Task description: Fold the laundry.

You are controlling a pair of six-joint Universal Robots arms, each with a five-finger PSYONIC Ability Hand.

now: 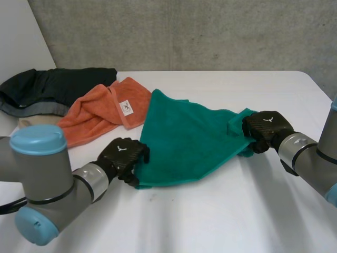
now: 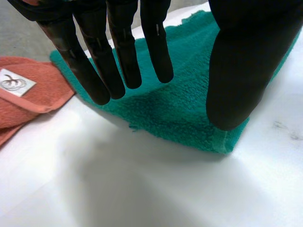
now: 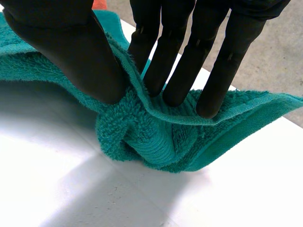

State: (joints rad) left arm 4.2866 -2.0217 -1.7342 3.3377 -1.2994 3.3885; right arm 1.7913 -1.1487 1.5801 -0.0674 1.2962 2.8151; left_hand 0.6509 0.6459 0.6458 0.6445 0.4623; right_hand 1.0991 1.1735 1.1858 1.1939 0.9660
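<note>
— On the white table's (image 1: 221, 221) middle the teal terry towel (image 1: 184, 137) lay spread. Which step?
— Taking corners, I judged: the right hand (image 1: 266, 126) pinched a bunched corner between thumb and fingers; the left hand (image 1: 125, 154) kept its fingers straight over the near corner, gripping nothing.
— Next?
— Left needed to pinch too. Bare table lay nearside; the orange terry towel (image 1: 102, 113) crowded the far edge.

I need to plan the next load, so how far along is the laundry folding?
Nothing looks folded yet. In hand: the green towel is spread out, with the right hand pinching its bunched corner and the left hand at the near corner. Left: folding it, then the orange towel and the dark garment, both lying crumpled to the left of it.
</note>
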